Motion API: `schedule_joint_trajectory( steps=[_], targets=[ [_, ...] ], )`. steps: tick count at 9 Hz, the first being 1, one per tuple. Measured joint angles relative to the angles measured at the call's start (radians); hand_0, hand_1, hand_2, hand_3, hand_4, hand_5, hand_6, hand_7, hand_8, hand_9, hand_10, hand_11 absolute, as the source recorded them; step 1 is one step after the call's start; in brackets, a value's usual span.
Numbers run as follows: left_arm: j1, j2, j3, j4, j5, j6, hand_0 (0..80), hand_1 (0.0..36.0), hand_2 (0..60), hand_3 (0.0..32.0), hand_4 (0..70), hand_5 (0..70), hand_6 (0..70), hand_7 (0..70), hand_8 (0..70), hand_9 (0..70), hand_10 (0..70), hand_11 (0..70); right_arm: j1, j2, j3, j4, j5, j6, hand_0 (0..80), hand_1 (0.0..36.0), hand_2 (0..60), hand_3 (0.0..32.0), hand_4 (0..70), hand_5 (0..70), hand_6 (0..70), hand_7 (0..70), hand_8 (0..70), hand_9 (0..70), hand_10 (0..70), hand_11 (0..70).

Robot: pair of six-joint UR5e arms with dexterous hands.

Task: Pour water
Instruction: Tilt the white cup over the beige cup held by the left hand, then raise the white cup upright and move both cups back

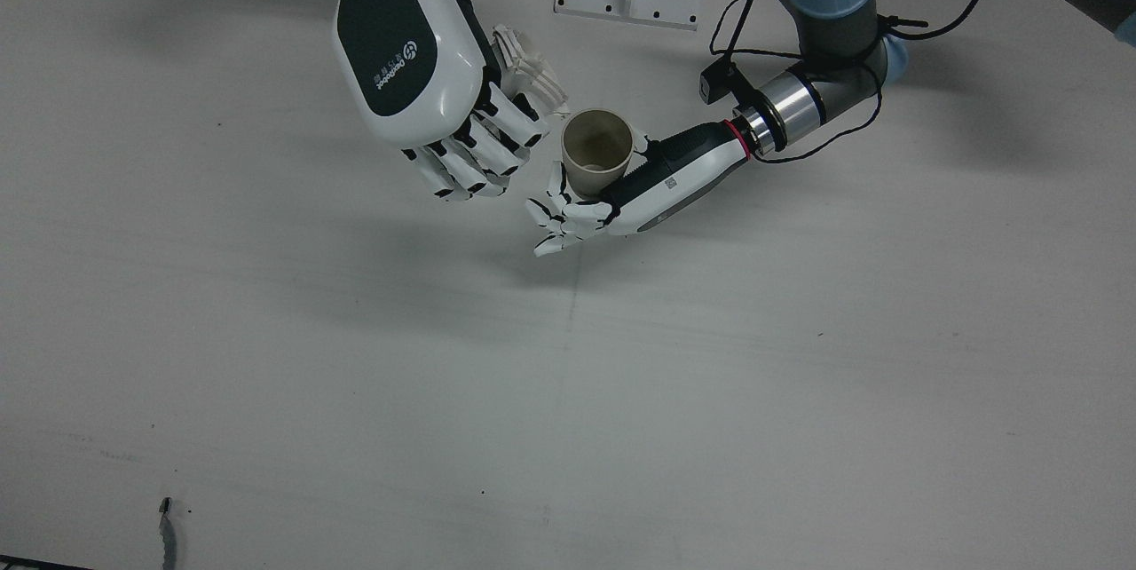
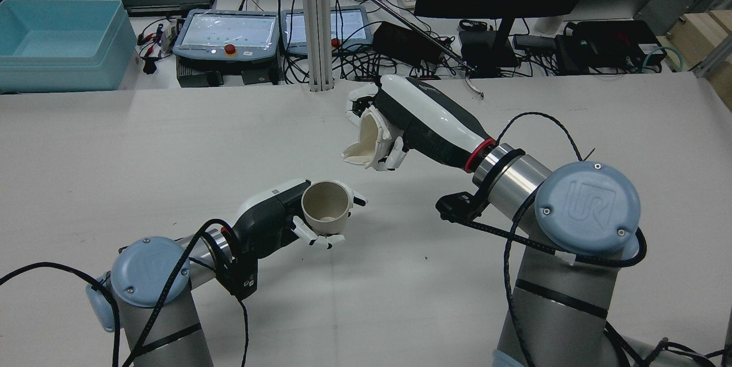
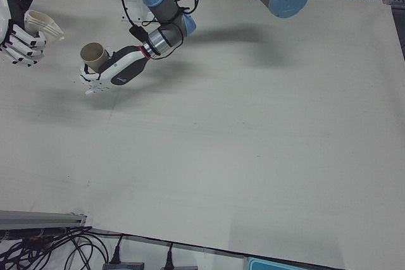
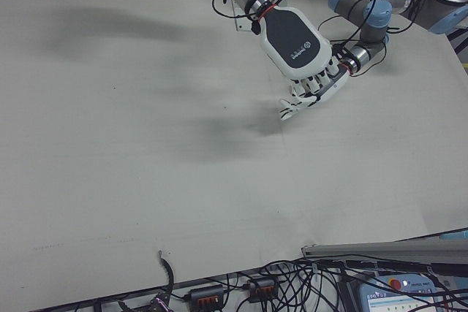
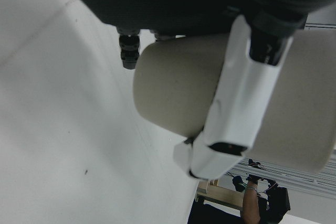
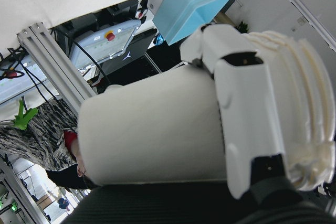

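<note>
Two hands each clamped on a cup above white table, cluttered desks behind.

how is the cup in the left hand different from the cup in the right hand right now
The left hand's cup is held upright with its mouth facing up; the right hand's cup is tipped over, mouth pointing down toward the other. The left hand holds its cup low near the table; the right hand holds its cup higher. The right cup's rim looks squeezed; the left's is round. Both are pale cups.

Even overhead light throws soft shadows on the table (hand views blurred); no glare.
</note>
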Motion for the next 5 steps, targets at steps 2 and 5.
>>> schedule_joint_trajectory(
  steps=[2, 5],
  targets=[
    [-0.003, 0.000, -0.004, 0.007, 0.000, -0.002, 80.0, 36.0, 60.0, 0.0, 70.0, 70.0, 21.0, 32.1, 8.7, 7.1, 7.6, 14.4, -0.015, -0.012, -0.010, -0.001, 0.001, -0.008, 80.0, 36.0, 60.0, 0.0, 30.3, 70.0, 49.6, 70.0, 36.9, 49.4, 35.9, 54.9],
    [-0.029, 0.005, -0.039, 0.010, 0.000, -0.015, 80.0, 36.0, 60.0, 0.0, 70.0, 70.0, 19.4, 30.9, 8.1, 6.7, 7.8, 14.8, 0.107, -0.097, 0.077, 0.001, -0.006, 0.128, 80.0, 36.0, 60.0, 0.0, 22.2, 70.0, 48.2, 67.9, 36.6, 48.9, 40.5, 60.8]
  ],
)
